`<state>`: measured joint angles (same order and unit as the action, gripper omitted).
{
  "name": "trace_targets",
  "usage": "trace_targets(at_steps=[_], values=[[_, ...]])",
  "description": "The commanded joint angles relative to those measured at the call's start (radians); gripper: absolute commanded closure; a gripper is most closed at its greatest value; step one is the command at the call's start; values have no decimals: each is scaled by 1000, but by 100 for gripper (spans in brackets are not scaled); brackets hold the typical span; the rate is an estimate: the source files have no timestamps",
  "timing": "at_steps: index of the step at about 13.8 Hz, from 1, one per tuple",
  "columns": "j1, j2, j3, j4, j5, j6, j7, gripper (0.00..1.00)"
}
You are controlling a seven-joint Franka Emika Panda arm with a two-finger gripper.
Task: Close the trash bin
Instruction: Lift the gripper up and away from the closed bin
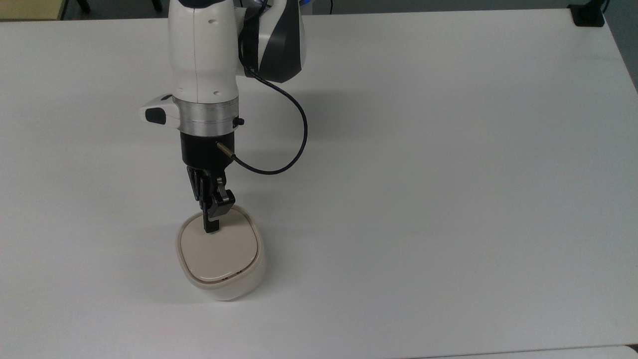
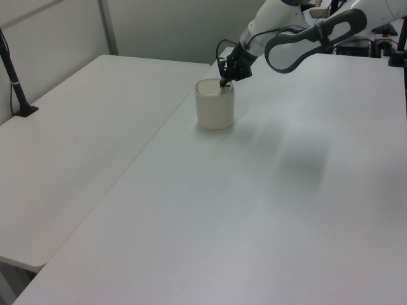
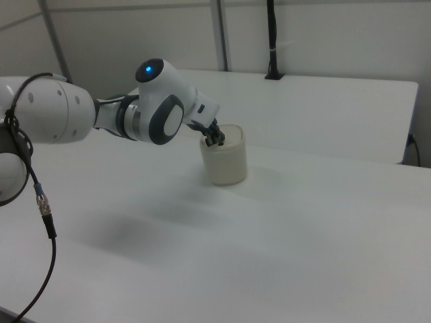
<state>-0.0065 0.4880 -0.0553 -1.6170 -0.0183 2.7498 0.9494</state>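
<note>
- The trash bin (image 1: pixel 219 259) is seen on the tabletop (image 1: pixel 448 199), directly under the gripper (image 1: pixel 211 227).
- In the top view, the gripper tip is placed on the lid (image 1: pixel 219 252) near its 12 o'clock edge.
- The fingers are seen pressed together, with nothing held.
- The lid is judged flat and shut; its contents are hidden.

The pincer (image 1: pixel 211 230) rests on the trash bin (image 1: pixel 219 259).
</note>
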Motion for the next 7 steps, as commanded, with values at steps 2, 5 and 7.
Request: trace_targets(at_steps=[2, 5, 7], values=[[-7, -149, 5, -57, -9, -198, -18, 100], [-7, -241, 5, -57, -3, -347, -18, 100], [-4, -291, 6, -55, -3, -445, -21, 98]])
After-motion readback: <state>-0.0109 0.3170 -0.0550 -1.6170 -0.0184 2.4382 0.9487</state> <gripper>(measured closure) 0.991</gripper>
